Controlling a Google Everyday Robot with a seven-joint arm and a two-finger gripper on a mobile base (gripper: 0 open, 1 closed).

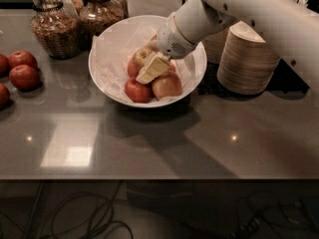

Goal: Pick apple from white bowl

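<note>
The white bowl (107, 44) stands at the back middle of the grey table, lined with crumpled white paper. In it lie the apple (138, 59), yellow-green with a red blush, a smaller red apple (138, 91) and a paler peach-coloured apple (168, 85). My gripper (151, 69) reaches down into the bowl from the upper right. Its cream-coloured tip lies against the right side of the apple and covers part of it.
Two glass jars (50, 26) (102, 11) stand behind the bowl on the left. Several red apples (22, 68) lie at the table's left edge. A stack of beige paper bowls (246, 59) stands right of the bowl, under my arm.
</note>
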